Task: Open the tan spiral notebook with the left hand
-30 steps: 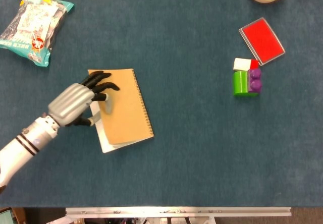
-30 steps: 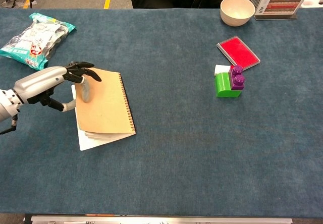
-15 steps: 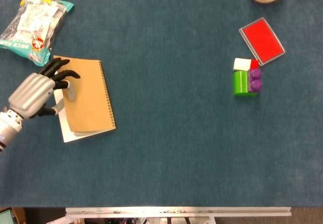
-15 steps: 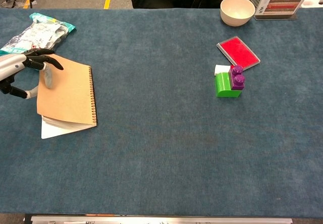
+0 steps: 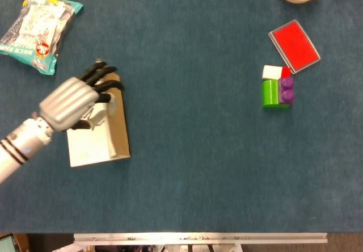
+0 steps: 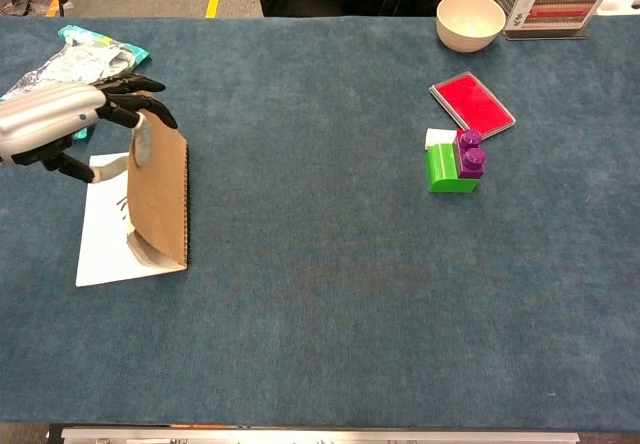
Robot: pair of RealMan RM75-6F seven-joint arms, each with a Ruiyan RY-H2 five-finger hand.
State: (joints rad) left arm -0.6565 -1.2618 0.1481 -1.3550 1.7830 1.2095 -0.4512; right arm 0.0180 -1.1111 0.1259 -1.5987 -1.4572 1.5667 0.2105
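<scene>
The tan spiral notebook (image 5: 118,124) lies at the left of the table with its spiral along the right side. Its tan cover (image 6: 160,192) stands raised nearly upright on the spiral, and a white page (image 6: 103,234) with faint marks lies bare beneath it. My left hand (image 5: 71,100) grips the cover's top free edge, dark fingers over the outside and the thumb on the inside; the same left hand (image 6: 58,124) shows in the chest view. No right hand shows in either view.
A snack bag (image 5: 38,24) lies at the far left corner. On the right are a red pad (image 5: 294,45), a white block (image 5: 272,71) and a green and purple block (image 5: 277,92). A bowl (image 6: 471,19) and a card stand (image 6: 555,4) are at the far edge.
The notebook first slid left under my left hand while closed. Since then the hand has swung the cover up and to the right, baring the white page.
</scene>
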